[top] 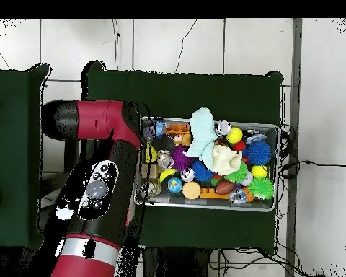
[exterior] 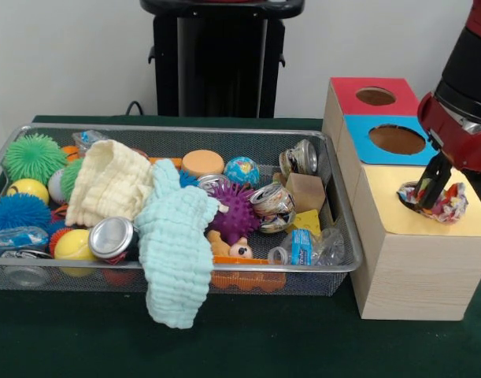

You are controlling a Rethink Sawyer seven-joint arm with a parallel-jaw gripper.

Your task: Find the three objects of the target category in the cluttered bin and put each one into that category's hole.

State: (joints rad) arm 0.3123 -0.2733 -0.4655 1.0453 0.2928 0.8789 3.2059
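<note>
My gripper (exterior: 427,198) hangs at the far right over the yellow top (exterior: 397,213) of the wooden sorting box. Its dark fingers are down in a crumpled colourful wrapper (exterior: 449,203) that rests on that top, and they look shut on it. Behind the yellow section, the blue section's hole (exterior: 396,139) and the red section's hole (exterior: 375,96) are both uncovered. The wire bin (exterior: 338,206) to the left holds crushed cans (exterior: 112,236) (exterior: 271,201) (exterior: 300,157), clear plastic packaging (exterior: 307,248) and a small cardboard box (exterior: 307,191). In the overhead view the red arm (top: 96,187) hides the gripper and the box.
A pale green cloth (exterior: 173,252) droops over the bin's front rim, beside a cream cloth (exterior: 110,185). Spiky balls in green (exterior: 34,155), blue (exterior: 16,213) and purple (exterior: 236,213) and a yellow ball (exterior: 73,246) crowd the bin (top: 277,166). Dark green cloth (exterior: 67,339) covers the table.
</note>
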